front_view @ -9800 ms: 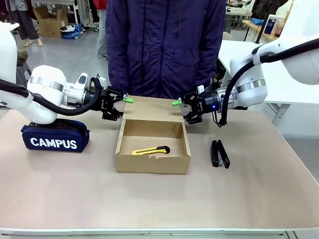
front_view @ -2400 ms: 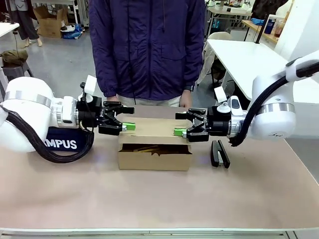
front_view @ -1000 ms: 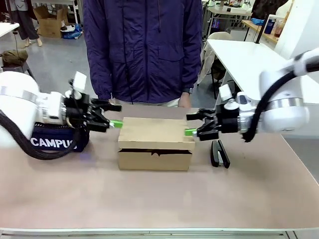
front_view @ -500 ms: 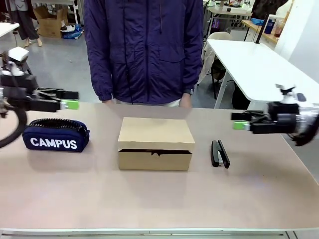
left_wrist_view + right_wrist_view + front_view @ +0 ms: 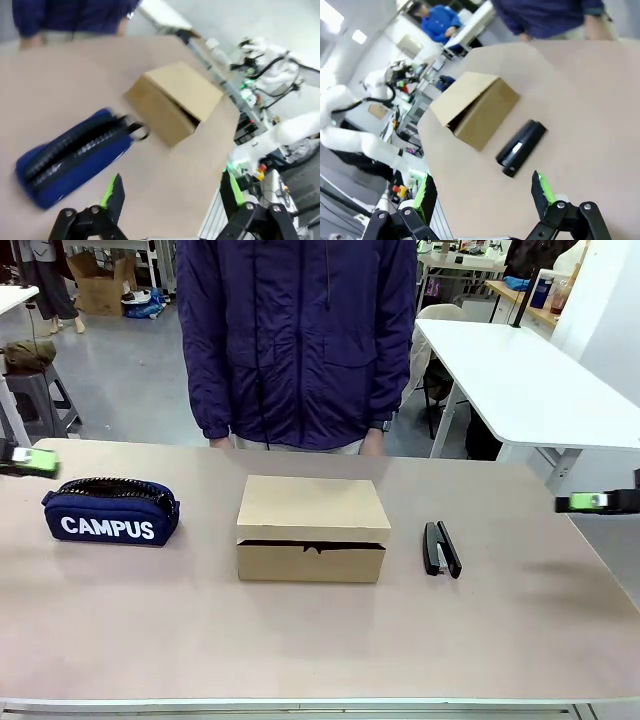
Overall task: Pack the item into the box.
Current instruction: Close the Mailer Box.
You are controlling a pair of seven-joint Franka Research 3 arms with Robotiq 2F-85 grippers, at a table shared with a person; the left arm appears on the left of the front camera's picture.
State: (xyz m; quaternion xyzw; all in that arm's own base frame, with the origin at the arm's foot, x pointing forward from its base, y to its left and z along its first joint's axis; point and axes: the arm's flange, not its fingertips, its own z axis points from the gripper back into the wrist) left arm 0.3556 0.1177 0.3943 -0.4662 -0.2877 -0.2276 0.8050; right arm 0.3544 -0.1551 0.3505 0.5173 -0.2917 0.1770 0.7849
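Front view gives you the widest look: the surface runs across the whole picture, and a person in a dark blue jacket stands at its far edge, cut off below the shoulders. In the middle sits the box, its flap lid down, so you cannot see inside it and the item is hidden from you in every view. To the box's left, well apart from it, lies the navy pouch lettered CAMPUS; to its right, near but not touching, lies the black stapler. Of the left gripper you get only a green-tipped finger at the left edge, and of the right gripper only a green tip at the right edge; both are clear of everything on the surface. The wrist views are blurred, but you can still make out that each pair of fingers stands wide apart and holds nothing: the left wrist view looks past its fingers at pouch and box, the right wrist view past its fingers at stapler and box.
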